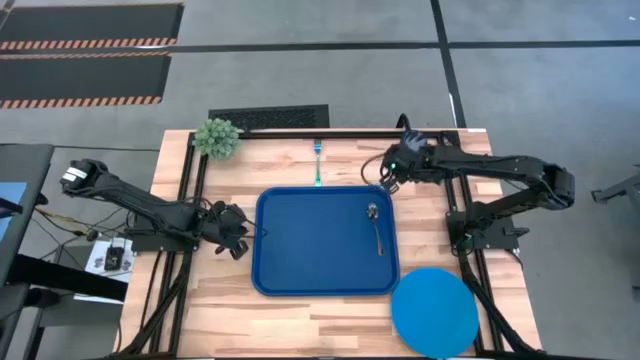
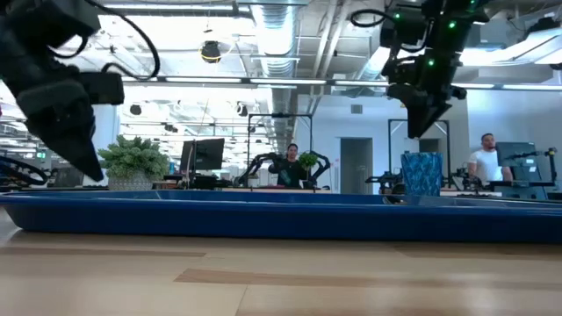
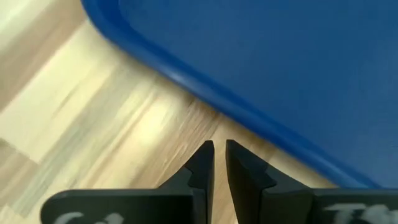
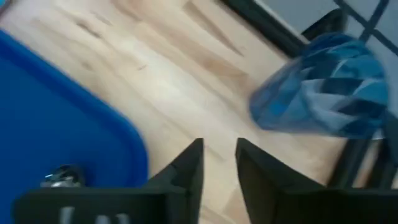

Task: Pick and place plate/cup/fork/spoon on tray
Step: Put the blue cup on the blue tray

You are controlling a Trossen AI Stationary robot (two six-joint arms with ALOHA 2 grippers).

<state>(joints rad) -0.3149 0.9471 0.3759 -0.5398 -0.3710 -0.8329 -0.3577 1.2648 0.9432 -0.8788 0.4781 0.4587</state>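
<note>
While the tray (image 1: pixel 300 255) sits pretty much dead centre on the wooden table (image 1: pixel 330 310), only one piece of cutlery is on it: the spoon (image 1: pixel 375 226) lies inside near the tray's 2 o'clock corner, shiny bowl toward 12 and dark handle running down toward 6

Fork (image 1: pixel 318 162) is off the tray, lying on the wood just past the tray's 12 o'clock rim, teal handle nearly touching the rim and tines pointing away from it. Plate (image 1: pixel 434 310) is at about 4 o'clock from the tray, right beside that corner, and it hangs a bit over the table's near edge

Cup (image 4: pixel 323 90) is near the right gripper (image 1: pixel 392 180), off the tray on the table's 1 o'clock side; in the right wrist view it looks tilted, though that could be the camera angle. In the overhead shot the arm mostly hides it

Right gripper hovers above the table just off the tray's 2 o'clock corner, fingers (image 4: pixel 186 168) parted with a clear gap and nothing between them. Left gripper (image 1: pixel 236 240) is moving at the tray's 9 o'clock rim, low over the wood, fingers (image 3: pixel 202 165) nearly pressed together with only a thin slit, holding nothing

Small green plant (image 1: pixel 217 137) sits at the table's 11 o'clock corner
</note>
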